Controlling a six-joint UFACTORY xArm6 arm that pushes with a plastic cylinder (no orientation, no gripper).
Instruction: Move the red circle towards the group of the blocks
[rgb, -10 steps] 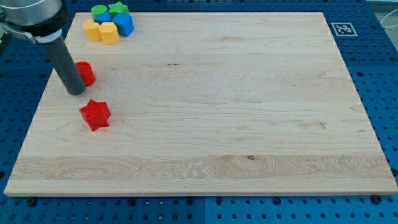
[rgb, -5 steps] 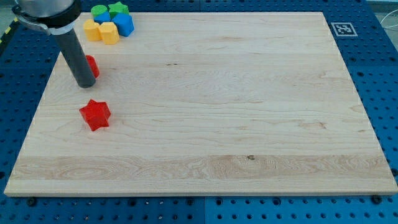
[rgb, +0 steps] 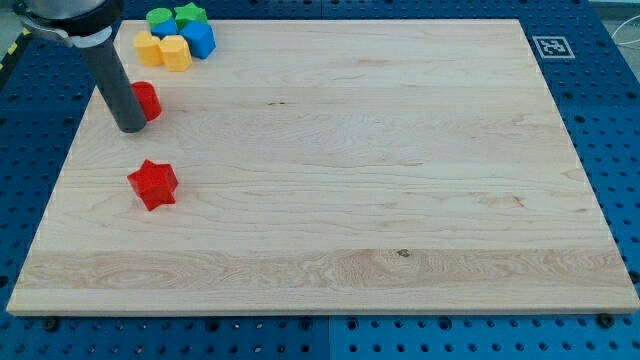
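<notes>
The red circle lies near the board's left edge, partly hidden behind my rod. My tip rests on the board just below and left of it, touching or nearly touching. The group sits at the view's top left: a green circle, a green star, a blue block, a yellow block and a yellow block. The red circle is a short way below the group. A red star lies below my tip, apart from it.
The wooden board lies on a blue pegboard table. A black-and-white marker tag sits just off the board's top right corner. The board's left edge runs close to my rod.
My rod has moved up and slightly right. The red circle has slid up with it, closer to the group. The red star has not moved.
</notes>
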